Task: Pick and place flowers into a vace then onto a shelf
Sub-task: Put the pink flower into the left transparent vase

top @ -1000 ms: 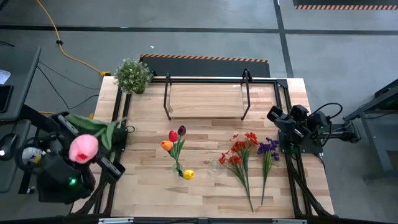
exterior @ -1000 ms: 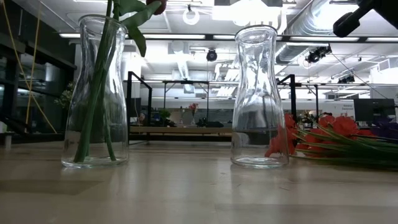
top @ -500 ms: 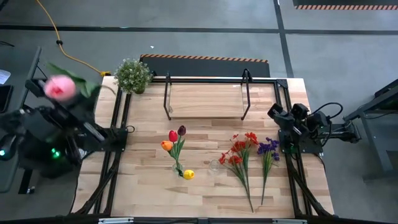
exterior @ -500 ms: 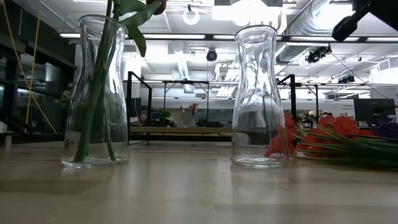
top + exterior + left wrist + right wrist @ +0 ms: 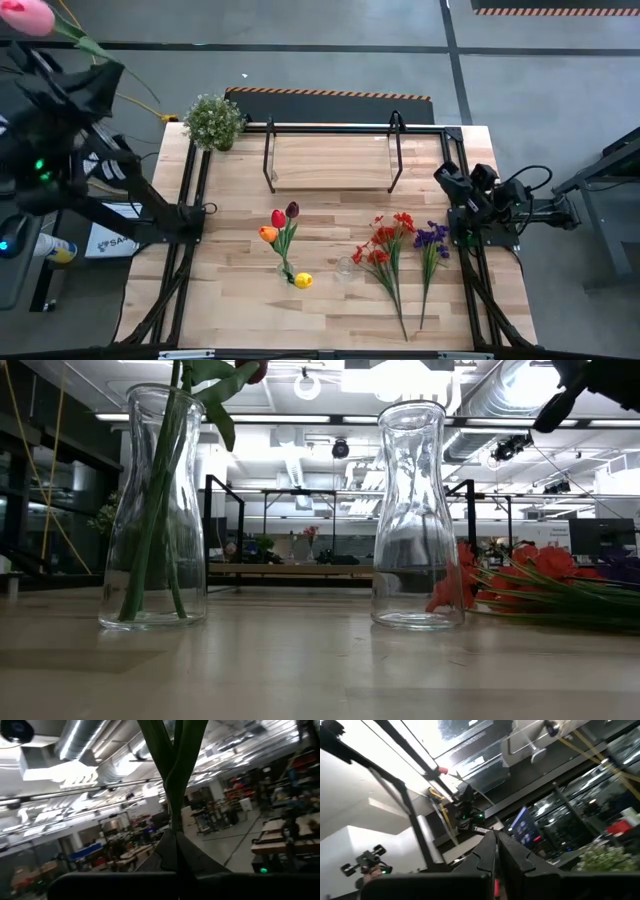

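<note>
My left gripper (image 5: 100,68) is up beyond the table's left edge, shut on a pink tulip (image 5: 28,15) with a green stem. A glass vase (image 5: 286,266) (image 5: 155,510) near the table's middle holds red, maroon and orange tulips (image 5: 279,224); a yellow tulip head (image 5: 303,281) shows at its near side. To its right stands an empty vase (image 5: 345,267) (image 5: 418,515). Red sprays (image 5: 385,245) and purple sprays (image 5: 432,240) lie flat on the table. The shelf (image 5: 330,160) stands at the far side. My right gripper (image 5: 445,178) (image 5: 496,837) waits shut at the right edge. My left gripper pinches the pink tulip's green stem (image 5: 172,812) between its two shut fingers, well below the head. Stem and leaves run out past the fingertips. The tulip is lifted clear of the table, its head (image 5: 28,15) toward the far left.
A bushy potted plant (image 5: 213,120) sits at the table's far left corner. Black frame rails (image 5: 190,240) run along both side edges of the table. A yellow cable (image 5: 110,85) lies on the floor beyond the far left corner.
My left gripper, still shut on the pink tulip, has swung up and toward the far side, moving farther out past the table's left edge; the tulip went with it, from beside the table's left edge to the far left. My right gripper has rolled a little in place.
</note>
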You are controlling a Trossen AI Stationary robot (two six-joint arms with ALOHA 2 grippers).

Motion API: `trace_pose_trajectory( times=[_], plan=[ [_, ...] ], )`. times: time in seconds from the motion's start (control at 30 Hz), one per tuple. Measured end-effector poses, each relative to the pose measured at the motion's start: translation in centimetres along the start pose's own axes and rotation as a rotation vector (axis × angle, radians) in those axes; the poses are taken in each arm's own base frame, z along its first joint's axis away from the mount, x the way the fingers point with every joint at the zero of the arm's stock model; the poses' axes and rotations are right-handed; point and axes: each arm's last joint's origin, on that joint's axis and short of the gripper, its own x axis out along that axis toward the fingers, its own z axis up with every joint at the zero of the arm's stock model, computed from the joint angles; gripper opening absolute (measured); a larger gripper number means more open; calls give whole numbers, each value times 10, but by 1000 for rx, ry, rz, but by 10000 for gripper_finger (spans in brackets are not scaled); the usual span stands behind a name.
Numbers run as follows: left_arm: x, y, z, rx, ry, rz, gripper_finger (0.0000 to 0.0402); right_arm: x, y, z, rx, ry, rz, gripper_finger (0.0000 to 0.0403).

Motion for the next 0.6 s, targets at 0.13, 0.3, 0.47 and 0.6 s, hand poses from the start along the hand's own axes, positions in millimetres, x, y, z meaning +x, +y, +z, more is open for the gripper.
trace_pose_trajectory(
  times=[0.13,0.3,0.47,0.6],
  plan=[
    [1,19,-15,-33,-49,-50,19,0,-1,1,-29,-18,-34,12],
    [2,36,-46,-87,-124,-130,19,0,-2,1,-30,-31,-60,12],
    [3,43,-90,-198,-208,-206,19,0,-2,1,-42,-44,-86,12],
    [2,41,-128,-320,-277,-288,19,0,-3,1,-52,-45,-91,12]
  ],
)
